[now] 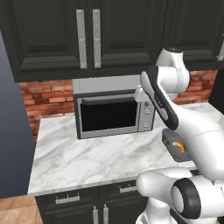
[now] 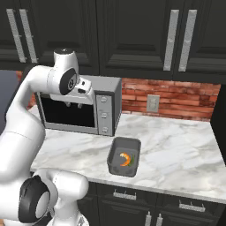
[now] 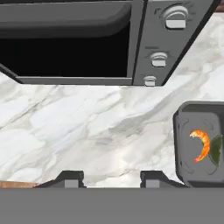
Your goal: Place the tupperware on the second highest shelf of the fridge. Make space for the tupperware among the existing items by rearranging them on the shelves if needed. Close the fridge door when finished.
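Tupperware (image 2: pixel 124 157) on counter (image 2: pixel 176 141): likely light, rigid, slick; grab a long wall. End effector (image 3: pixel 111 178) open, empty.

Below our claw (image 3: pixel 111 177), dark-tipped: white countertop (image 3: pixel 87 131), grey-veined marble. Right of it: dark grey tupperware (image 3: pixel 199 144), orange and green pieces inside. Ahead: grey microwave (image 3: pixel 109 39), black window. Beyond: red brick backsplash (image 2: pixel 176 99); black cabinets (image 2: pixel 132 31), silver handles.

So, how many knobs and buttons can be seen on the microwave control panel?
3, in a column on the microwave panel in the hand view: a large knob at the top, a smaller one below, and a third knob lowest.
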Robot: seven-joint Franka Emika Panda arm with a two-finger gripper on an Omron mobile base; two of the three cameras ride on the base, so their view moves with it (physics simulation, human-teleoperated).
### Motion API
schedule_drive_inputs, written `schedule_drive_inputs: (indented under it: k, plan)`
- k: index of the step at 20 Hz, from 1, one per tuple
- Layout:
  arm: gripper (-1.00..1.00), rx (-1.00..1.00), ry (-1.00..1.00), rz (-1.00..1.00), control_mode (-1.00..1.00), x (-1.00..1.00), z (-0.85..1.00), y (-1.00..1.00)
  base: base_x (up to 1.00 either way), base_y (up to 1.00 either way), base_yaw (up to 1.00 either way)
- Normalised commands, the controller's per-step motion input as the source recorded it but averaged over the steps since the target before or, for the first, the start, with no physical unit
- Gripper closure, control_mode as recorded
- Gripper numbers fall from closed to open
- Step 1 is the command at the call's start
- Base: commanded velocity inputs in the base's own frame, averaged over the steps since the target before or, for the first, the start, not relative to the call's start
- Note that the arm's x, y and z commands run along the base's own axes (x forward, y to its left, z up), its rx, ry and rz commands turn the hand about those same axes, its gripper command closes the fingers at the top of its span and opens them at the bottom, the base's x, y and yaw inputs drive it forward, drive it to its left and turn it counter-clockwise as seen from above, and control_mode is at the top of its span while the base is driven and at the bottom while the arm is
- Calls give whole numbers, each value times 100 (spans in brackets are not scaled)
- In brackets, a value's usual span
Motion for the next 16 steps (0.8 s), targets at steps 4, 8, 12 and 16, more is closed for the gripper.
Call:
schedule_drive_inputs:
  k: [4,8,12,16]
  plan:
    - [-100,0,0,-2,-100,-9,-15,-14,0,0,0]
    - [-100,0,0,-31,-100,-24,-53,-71,0,0,0]
    - [-100,3,-5,-44,-100,-29,-70,-99,0,0,0]
    - [-100,7,-5,-39,-100,-15,-45,-99,0,0,0]
